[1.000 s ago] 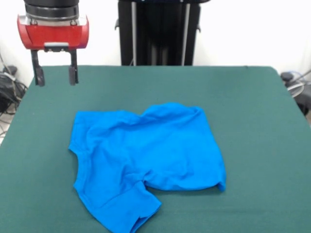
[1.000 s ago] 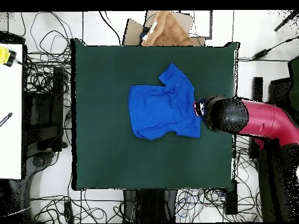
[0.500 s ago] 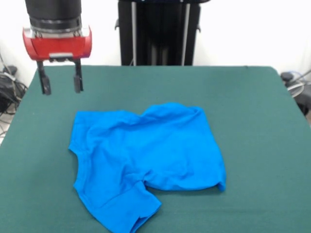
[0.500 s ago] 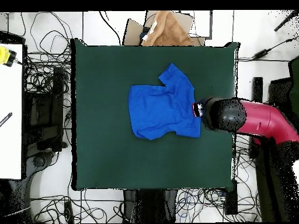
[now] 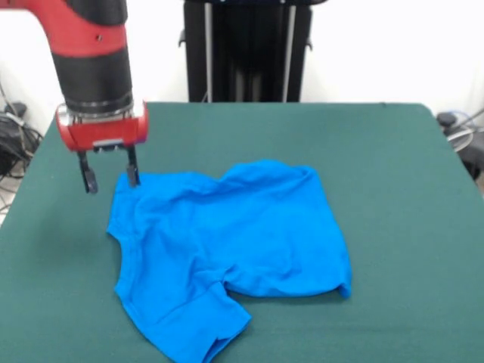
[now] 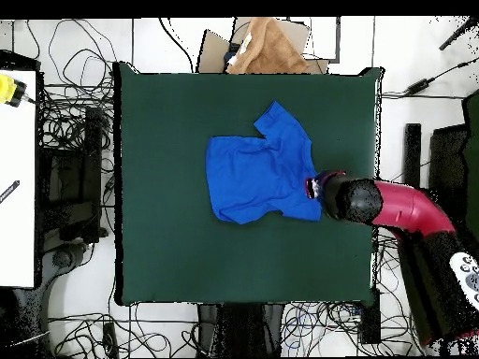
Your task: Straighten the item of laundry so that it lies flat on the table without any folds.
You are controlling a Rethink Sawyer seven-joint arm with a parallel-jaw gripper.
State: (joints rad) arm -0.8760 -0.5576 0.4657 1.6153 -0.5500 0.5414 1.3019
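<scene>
A sleeve of the blue T-shirt [image 5: 227, 246] points toward the near edge of the green table [image 5: 393, 151] in the front view; the body lies rumpled around the table's middle, plain side up, its long axis running roughly along that edge. Farther back, the gripper [image 5: 110, 175] hangs with fingers spread apart at the shirt's far left corner, one finger over the cloth. Cables and a brown cloth [image 6: 267, 47] lie off the table.
</scene>
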